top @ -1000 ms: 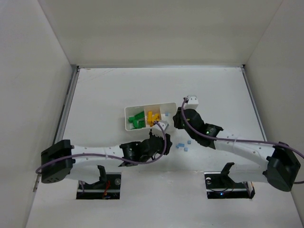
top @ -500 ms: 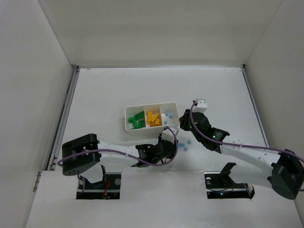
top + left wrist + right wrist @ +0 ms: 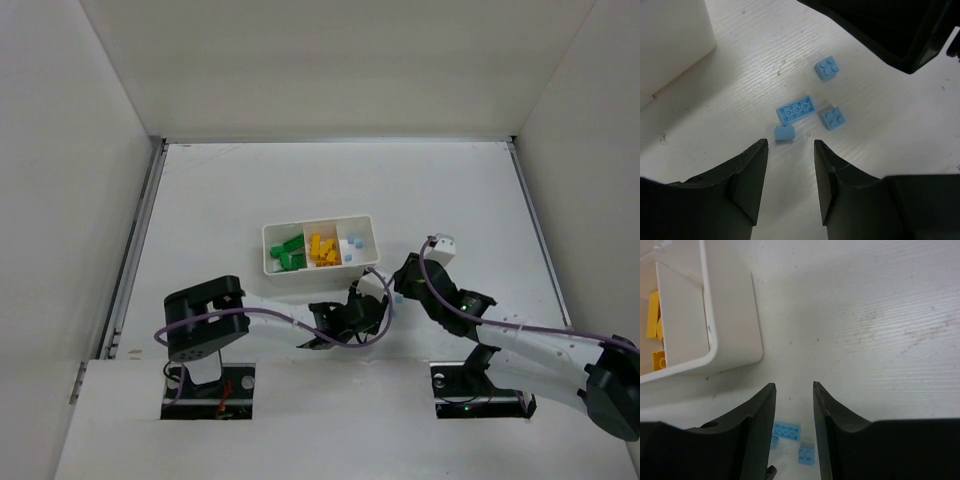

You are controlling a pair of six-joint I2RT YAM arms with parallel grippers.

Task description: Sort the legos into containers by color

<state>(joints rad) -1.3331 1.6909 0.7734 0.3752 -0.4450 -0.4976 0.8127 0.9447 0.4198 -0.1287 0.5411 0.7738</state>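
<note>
The white tray [image 3: 300,229] holds green legos [image 3: 290,255] in its left compartment, yellow-orange legos [image 3: 322,249] in the middle and light-blue ones [image 3: 355,242] on the right. Several loose light-blue legos lie on the table near the tray's near right corner: a flat plate [image 3: 797,109], small bricks [image 3: 826,69] [image 3: 833,118] and a tiny one [image 3: 784,132]. My left gripper [image 3: 790,149] is open and empty, just short of the tiny one. My right gripper [image 3: 794,386] is open and empty above the same legos [image 3: 787,431], beside the tray [image 3: 732,335].
My two grippers [image 3: 378,302] [image 3: 405,281] are close together over the loose light-blue legos [image 3: 397,297]. The right arm's black body [image 3: 900,30] fills the top right of the left wrist view. White walls enclose the table.
Both grippers have moved right and toward the near edge, away from the tray. The left gripper now faces the loose light-blue legos; the right gripper has drawn back over them.
</note>
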